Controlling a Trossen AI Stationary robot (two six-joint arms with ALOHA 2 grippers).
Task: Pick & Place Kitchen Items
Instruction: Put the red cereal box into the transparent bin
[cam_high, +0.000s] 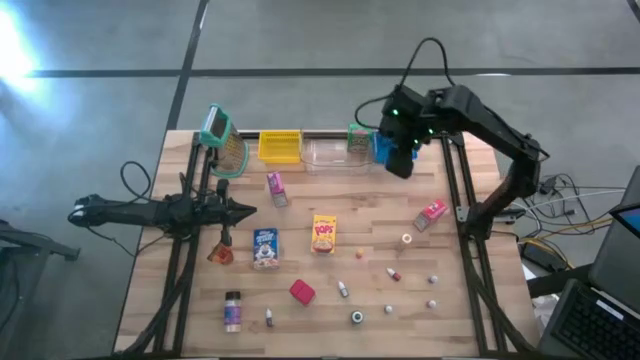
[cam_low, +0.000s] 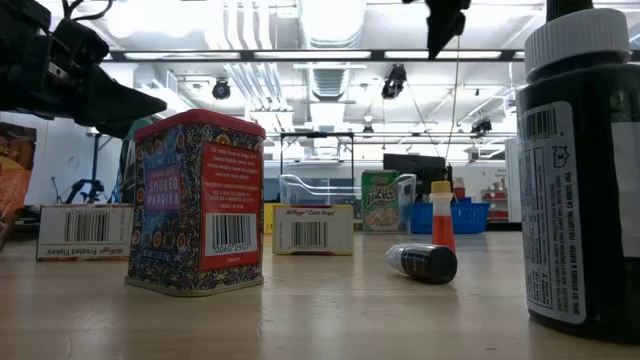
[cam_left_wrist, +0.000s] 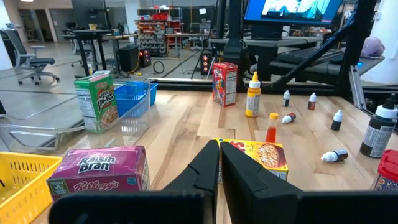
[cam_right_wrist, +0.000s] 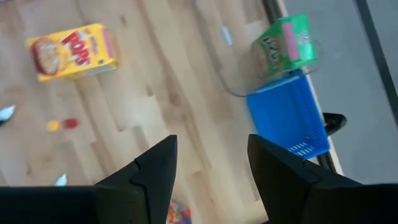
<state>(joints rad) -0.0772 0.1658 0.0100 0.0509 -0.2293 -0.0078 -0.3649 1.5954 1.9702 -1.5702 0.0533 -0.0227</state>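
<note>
The kitchen items lie scattered on the wooden table: a yellow Pops box, a blue box, a pink Raisin Bran box, a red block, a purple-labelled jar and several tiny bottles. A green box stands in the clear bin, against its wall next to the blue bin. My right gripper hangs open high over the table near the blue bin, pointing down, nothing between its fingers. My left gripper is shut and level at the table's left, touching nothing.
A yellow bin, the clear bin and the blue bin stand in a row along the far edge. A pink box lies near the right arm's frame. Bare wood shows between the bins and the Pops box.
</note>
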